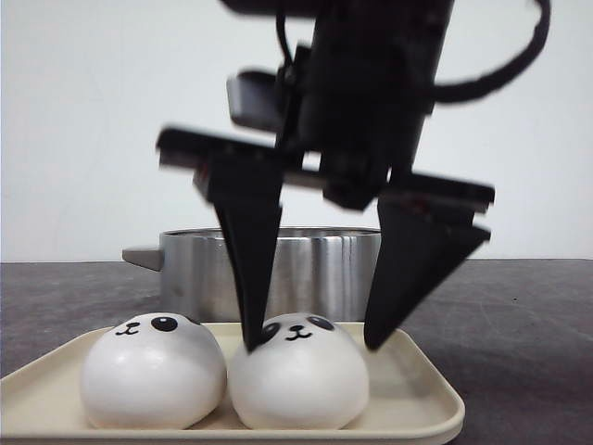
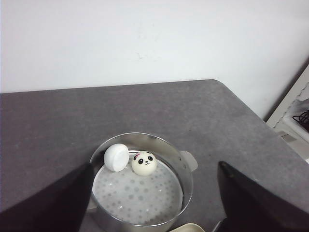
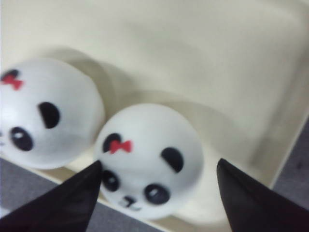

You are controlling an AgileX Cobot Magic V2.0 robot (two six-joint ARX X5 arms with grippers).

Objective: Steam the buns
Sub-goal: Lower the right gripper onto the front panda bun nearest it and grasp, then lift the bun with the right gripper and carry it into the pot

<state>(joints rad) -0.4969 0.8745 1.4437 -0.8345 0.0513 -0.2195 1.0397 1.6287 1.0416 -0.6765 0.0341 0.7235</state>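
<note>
Buns sit in two places. Two panda-faced buns lie side by side, touching, on a cream tray (image 1: 422,408) at the bottom of the front frame: the left bun (image 1: 153,373) in the lower left, the right bun (image 1: 298,373) at lower centre. In the right wrist view both show a red bow by one ear. Two more rest inside the steel pot (image 2: 187,181) in the lower centre of the left wrist view, on its perforated insert: a bun in the pot (image 2: 144,163) with its face up, and just beside it, touching, a plain white bun (image 2: 116,157) whose face is not visible.

The right hand (image 1: 310,349) hangs over the tray in the middle of the front frame, its black fingers spread wide on either side of the right bun's top, one tip at the bun's face, the other just off its side. The left hand (image 2: 153,203) is held high and well back from the pot, fingers spread, holding nothing.

The pot stands behind the tray on the dark grey desk (image 1: 528,324), against a white wall (image 1: 83,120).
</note>
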